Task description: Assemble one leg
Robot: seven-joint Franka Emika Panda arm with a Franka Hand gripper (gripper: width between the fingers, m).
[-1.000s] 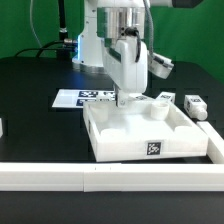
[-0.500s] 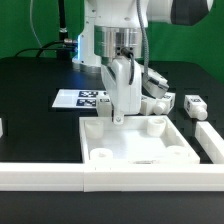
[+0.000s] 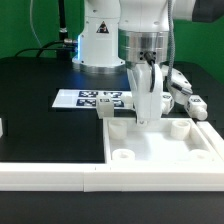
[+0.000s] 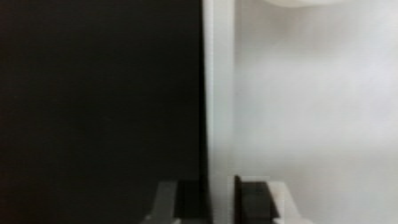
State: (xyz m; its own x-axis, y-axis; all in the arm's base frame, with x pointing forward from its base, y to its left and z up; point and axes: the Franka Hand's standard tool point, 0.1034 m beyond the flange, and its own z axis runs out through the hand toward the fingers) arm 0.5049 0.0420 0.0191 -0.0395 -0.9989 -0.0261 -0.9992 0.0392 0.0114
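Hand (image 3: pixel 147 119) of the white arm comes straight down onto the far edge of the panel (image 3: pixel 165 150), its two fingers pressed against that raised rim, one on either side. The wrist view shows this closely: the thin white rim runs up between the two dark fingertips (image 4: pixel 180 203), with the black surface (image 4: pixel 89 100) on one side of the rim and the panel's pale inside (image 4: pixel 311 110) on the other.

The panel lies flat on the surface (image 3: pixel 40 110) with its hollow side up. Round sockets (image 3: pixel 122 157) stand in its corners, and the curve of one more socket (image 4: pixel 302 3) shows at the border of the wrist view.

The leg (image 3: pixel 196 106) sits on the surface at the exterior view's right, just beyond the panel's far right corner and apart from the hand. It is a short white peg with a black-and-white square tag on the face turned to the camera. The tag's pattern is too small to read, and whether the leg touches the panel's rim cannot be told.

The marker board (image 3: pixel 90 98) lies flat behind the panel toward the exterior view's left. It carries a row of square black-and-white tags, which are patterns only, with no legible lettering. A long white rail (image 3: pixel 50 176) runs across the front of the surface, just beside the panel's near edge.
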